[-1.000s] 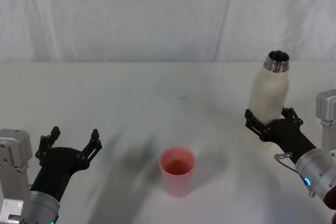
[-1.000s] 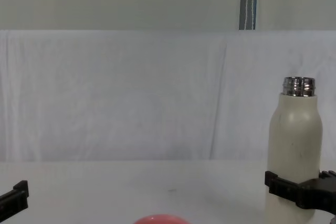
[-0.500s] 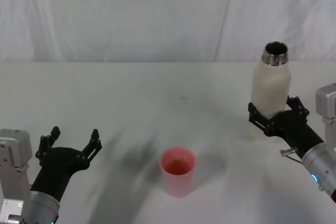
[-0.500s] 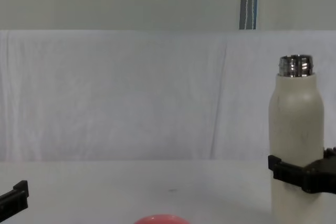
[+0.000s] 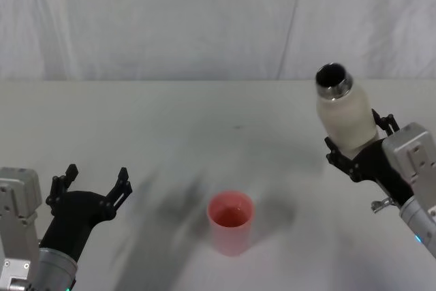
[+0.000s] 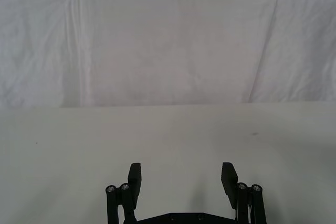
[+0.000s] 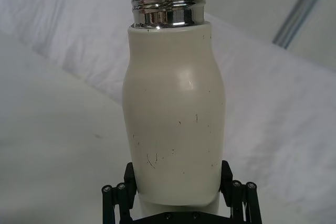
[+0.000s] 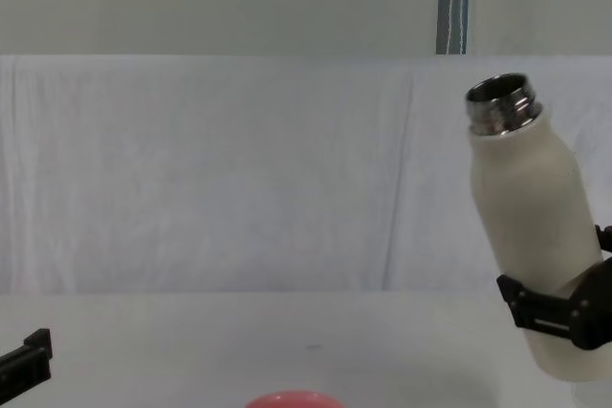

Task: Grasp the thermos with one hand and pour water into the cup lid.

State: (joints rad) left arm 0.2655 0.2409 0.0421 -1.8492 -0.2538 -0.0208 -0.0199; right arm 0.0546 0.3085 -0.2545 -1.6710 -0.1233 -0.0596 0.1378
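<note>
- Nearest on the left, the left tool (image 5: 91, 183) hangs low over the white worktop (image 5: 170, 127) with its fingers spread wide and nothing between them; it looks parked, well apart from the work, since the task needs one arm alone.
- Near the middle of the worktop stands the cup lid (image 5: 230, 221), a small pink-red cup set upright with its mouth open upward, so it can take water from above. From the chest, its curved rim (image 8: 290, 398) peeks in at the lower edge.
- Farther back on the right, the right tool (image 5: 361, 152) is clamped around the lower body of the thermos (image 5: 344, 111), its fingers (image 7: 227, 174) pressing either side of the cream-white wall. Holding low leaves the steel neck free for pouring.
- The thermos is lifted off the worktop and tilted, its open neck (image 8: 501, 104) leaning left toward the cup lid, which suggests the tipping is starting.
- The neck is well right of and beyond the cup lid, so the bottle likely must travel left and nearer before water can land inside.
</note>
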